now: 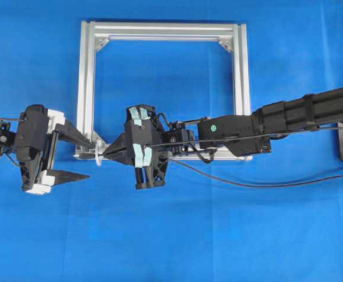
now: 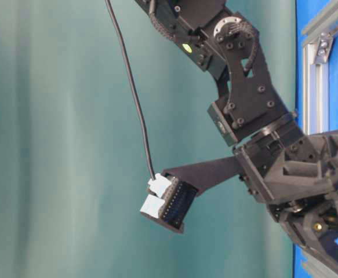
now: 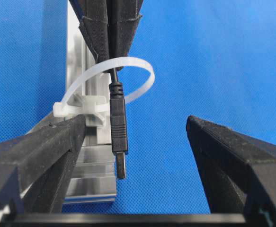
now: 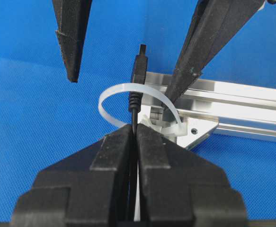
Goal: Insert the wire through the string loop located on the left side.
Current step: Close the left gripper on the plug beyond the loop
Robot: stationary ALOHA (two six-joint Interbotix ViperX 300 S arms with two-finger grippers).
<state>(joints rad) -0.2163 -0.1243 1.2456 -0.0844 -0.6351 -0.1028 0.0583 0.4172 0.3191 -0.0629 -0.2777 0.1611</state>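
Note:
The wire (image 1: 265, 183) is a thin black cable ending in a dark plug (image 3: 119, 118) with a silvery tip. My right gripper (image 4: 134, 132) is shut on the wire just behind the plug. The string loop (image 3: 142, 71) is a whitish translucent band fixed at the frame's lower left corner (image 1: 98, 154). The cable runs through the string loop (image 4: 110, 94), and the plug (image 4: 138, 71) sticks out beyond it. My left gripper (image 3: 135, 122) is open, its fingers either side of the plug without touching it. One finger (image 3: 66, 137) lies against the frame.
The silver aluminium frame (image 1: 86, 88) lies flat on the blue cloth, its left rail beside the loop. The right arm (image 1: 300, 114) reaches across the frame's bottom rail. Slack cable trails to the right over the cloth.

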